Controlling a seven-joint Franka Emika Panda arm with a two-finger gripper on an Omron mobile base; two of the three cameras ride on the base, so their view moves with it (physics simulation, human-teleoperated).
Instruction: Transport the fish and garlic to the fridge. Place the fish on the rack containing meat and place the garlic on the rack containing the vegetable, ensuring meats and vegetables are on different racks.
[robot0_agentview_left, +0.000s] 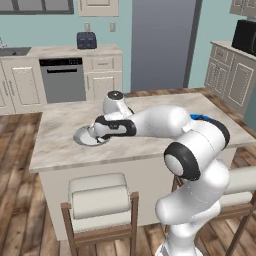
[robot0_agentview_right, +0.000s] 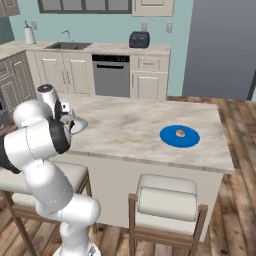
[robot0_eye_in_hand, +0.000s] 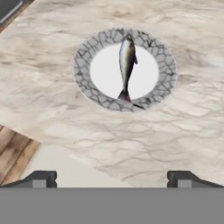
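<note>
While the arm is stretched out over the marble island (robot0_agentview_left: 60, 145), nothing of the task is yet seen as done — both items lie on the counter and the tall grey fridge (robot0_agentview_right: 222, 47) stands closed at the far wall.

At the left end of the island, a grey-rimmed plate (robot0_eye_in_hand: 83, 70) is found, and on its white centre the fish (robot0_eye_in_hand: 126, 65) is laid lengthwise, its tail pointing toward the near rim. The gripper (robot0_eye_in_hand: 112, 179) is held above and short of this plate, looking down at it; its two dark fingertips (robot0_eye_in_hand: 41, 178) are spread as wide as they go, and nothing is caught between them. No contact with the fish or the plate is made.

Further right, toward the other end of the island, a blue plate (robot0_agentview_right: 167, 140) is seen, and on it a small rounded pale lump that is taken to be the garlic (robot0_agentview_right: 180, 132). It is well apart from the arm and untouched.

By this reading the task is judged to be at its very start: the fish is about to be approached for a first pick, and the carry to the fridge, the opening of its door, the placing beside the meat, and the whole second trip for the garlic are all left to be done. Inside the fridge nothing can be told, as its doors are shut.
</note>
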